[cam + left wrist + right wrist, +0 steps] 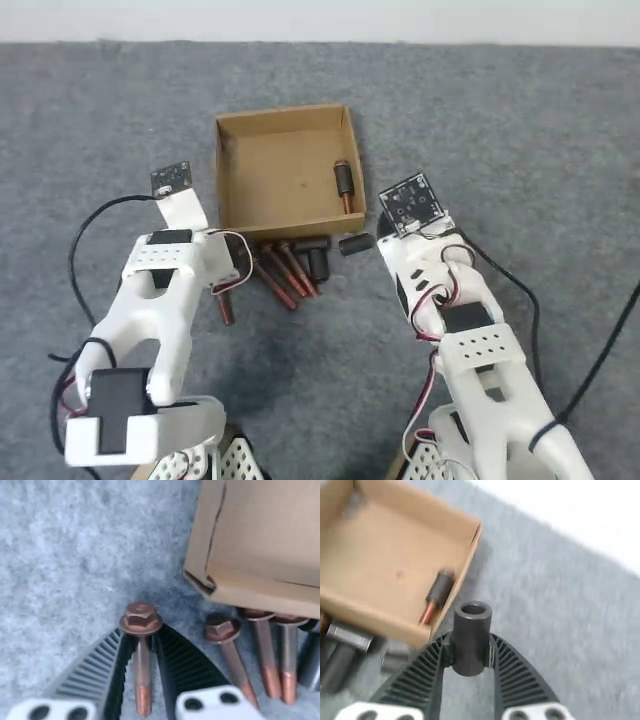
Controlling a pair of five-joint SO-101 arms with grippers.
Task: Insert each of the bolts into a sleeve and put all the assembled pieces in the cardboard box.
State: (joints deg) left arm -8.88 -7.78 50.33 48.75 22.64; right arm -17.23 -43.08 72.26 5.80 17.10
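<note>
Both closed: left gripper [141,641] on a bolt [141,623]; right gripper [469,646] on what seems a sleeve [472,625].

High: fixed, overhead, far, looks down on bench [520,130] | Wrists: close, low, facing forward past own jaws | Shared: cardboard box [280,170], all views

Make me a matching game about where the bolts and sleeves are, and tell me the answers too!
Things:
1. assembled piece
2. gripped bolt
3. gripped sleeve
4. loose bolts

Places:
A. in the right gripper
B. on the grey carpet, beside the cardboard box
C. inside that box
D. in the left gripper

Pairs: 1-C, 2-D, 3-A, 4-B.
</note>
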